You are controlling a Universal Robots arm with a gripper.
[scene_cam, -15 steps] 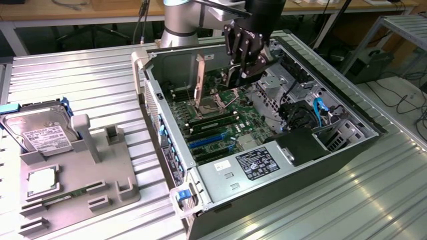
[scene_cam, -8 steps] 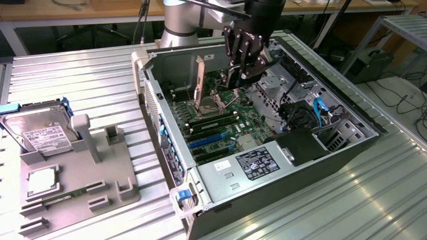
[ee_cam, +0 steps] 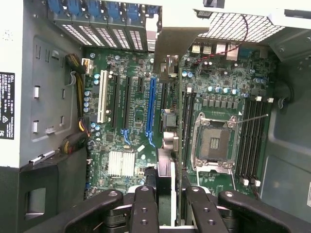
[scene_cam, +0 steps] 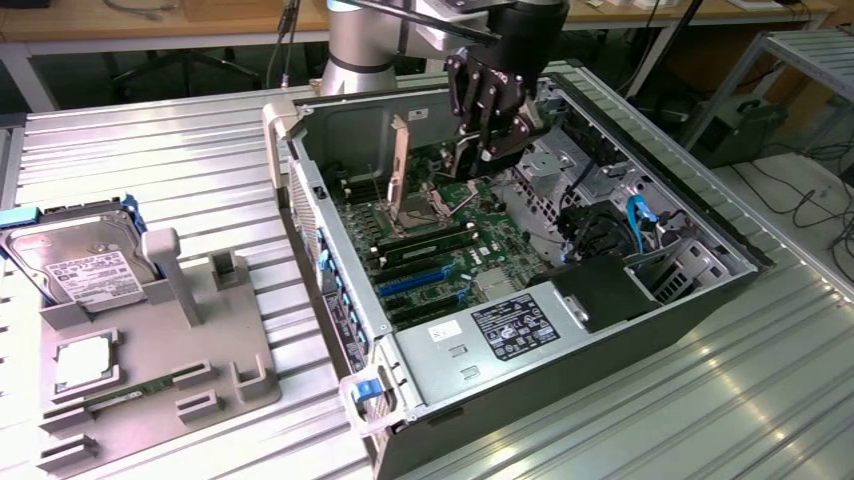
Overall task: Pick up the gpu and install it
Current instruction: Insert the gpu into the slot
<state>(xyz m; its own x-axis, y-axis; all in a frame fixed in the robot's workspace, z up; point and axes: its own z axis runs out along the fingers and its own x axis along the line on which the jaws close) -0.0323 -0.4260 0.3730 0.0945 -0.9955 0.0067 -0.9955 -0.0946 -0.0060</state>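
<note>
Exterior view: the arm's black hand hangs over the open computer case, high above the motherboard. Its fingers pinch the gpu, a thin card held on edge, upright, above the board area near the case's rear wall, at the exterior view's left of the hand. The card is held well above the board, not touching a slot.

Wrist view, looking down past the hand: the black fingers close from both sides on the card's edge, which runs away from the camera toward the rear of the case. It lies between the long blue expansion slot and the empty processor socket, near the memory slots.

On the metal worktop, well apart from the case, a grey parts holder carries a silver hard drive standing in its cradle, a processor lying flat, and a narrow green memory stick. The power supply with its label sits at the case's near end.
</note>
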